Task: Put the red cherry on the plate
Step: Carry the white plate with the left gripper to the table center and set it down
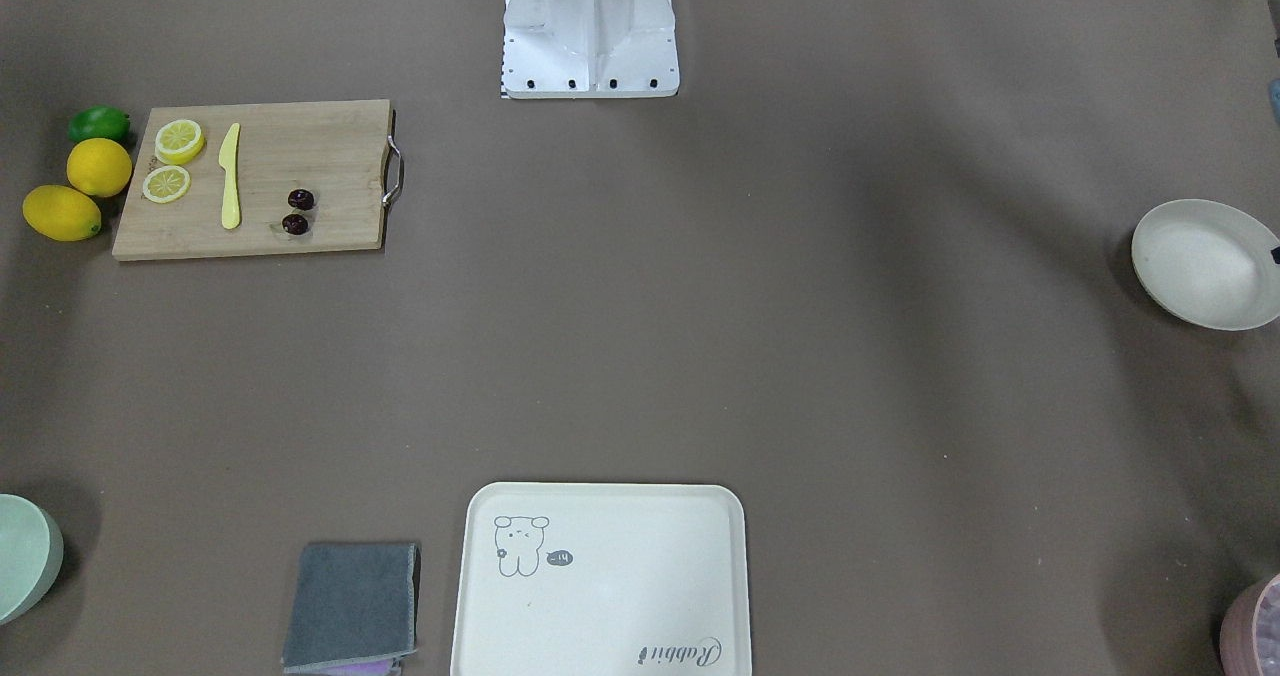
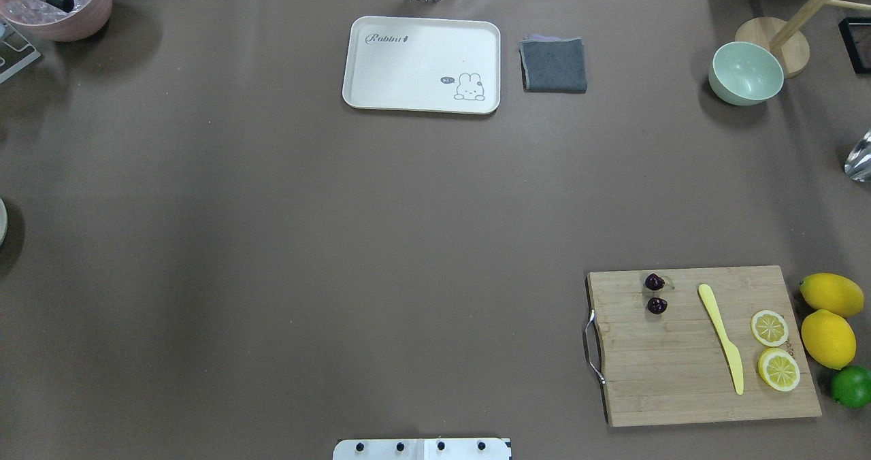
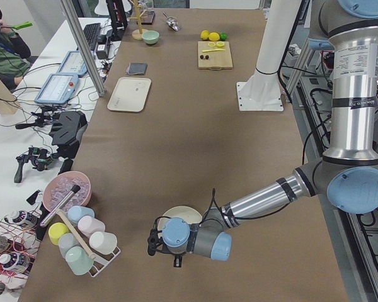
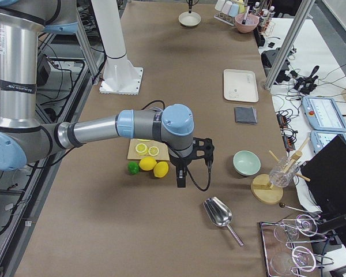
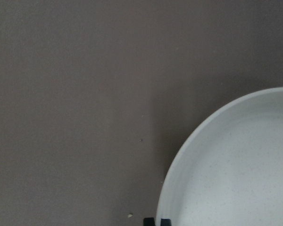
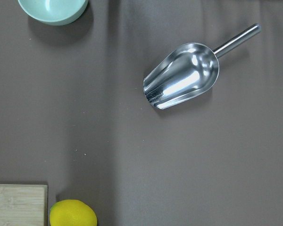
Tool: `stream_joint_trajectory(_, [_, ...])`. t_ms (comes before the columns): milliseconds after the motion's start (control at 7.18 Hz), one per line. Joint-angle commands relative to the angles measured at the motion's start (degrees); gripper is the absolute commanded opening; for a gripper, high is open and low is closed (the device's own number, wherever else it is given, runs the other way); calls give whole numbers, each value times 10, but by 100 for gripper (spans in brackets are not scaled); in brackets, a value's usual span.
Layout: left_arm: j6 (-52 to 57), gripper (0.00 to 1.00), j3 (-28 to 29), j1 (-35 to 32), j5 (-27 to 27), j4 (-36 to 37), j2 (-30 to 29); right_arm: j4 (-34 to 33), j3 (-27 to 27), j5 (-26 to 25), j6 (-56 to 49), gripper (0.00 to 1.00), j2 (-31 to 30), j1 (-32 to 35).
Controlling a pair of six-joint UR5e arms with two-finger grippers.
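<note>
**Q:** Where are the grippers, and is either one holding anything?

**A:** The left gripper (image 3: 154,243) hangs low over the tabletop (image 2: 272,242) at its left end, gripping the rim of the plate (image 1: 1200,276). Its wrist camera catches only two dark tips at the bottom edge, close together, with the rim between them. The right gripper (image 4: 181,180) points down near the tabletop's right end, close to the lemons (image 4: 161,169). It is empty, but only a side camera shows it, so whether its fingers are open or closed cannot be judged. Its wrist camera looks down on a metal scoop (image 6: 184,77) and the edge of a pale green bowl (image 6: 52,9).

**Q:** And where is the red cherry?

**A:** The red cherry (image 1: 295,224), a pair of small dark fruits, lies on a wooden cutting board (image 1: 330,146). The board is near the tabletop's right corner on the robot's side, well apart from the plate. The pair sits toward the board's handle end. A yellow knife (image 1: 231,181) lies beside it, then two lemon slices (image 1: 180,141). The lemons and a lime (image 1: 98,123) rest on the tabletop just past the board's other end.
</note>
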Motion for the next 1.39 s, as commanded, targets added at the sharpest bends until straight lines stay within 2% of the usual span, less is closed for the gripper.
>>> stream_joint_trajectory(0, [-4, 0, -60, -10, -44, 107, -44, 0, 0, 1, -8, 100, 0, -1])
stream_joint_trajectory(139, [-35, 0, -70, -9, -44, 112, -67, 12, 0, 2, -10, 100, -4, 0])
stream_joint_trajectory(418, [-222, 0, -150, 20, -46, 101, -98, 20, -2, 7, -2, 100, -5, -1])
stream_joint_trajectory(696, [-410, 0, -260, 129, -37, 100, -112, 20, -1, 16, -1, 100, 1, -7])
stream_joint_trajectory(975, [-528, 0, -321, 223, 27, 66, -114, 20, -2, 34, 2, 100, 11, -29])
stream_joint_trajectory(1253, [-670, 0, -351, 318, 88, 35, -163, 27, -3, 60, 41, 100, 38, -59])
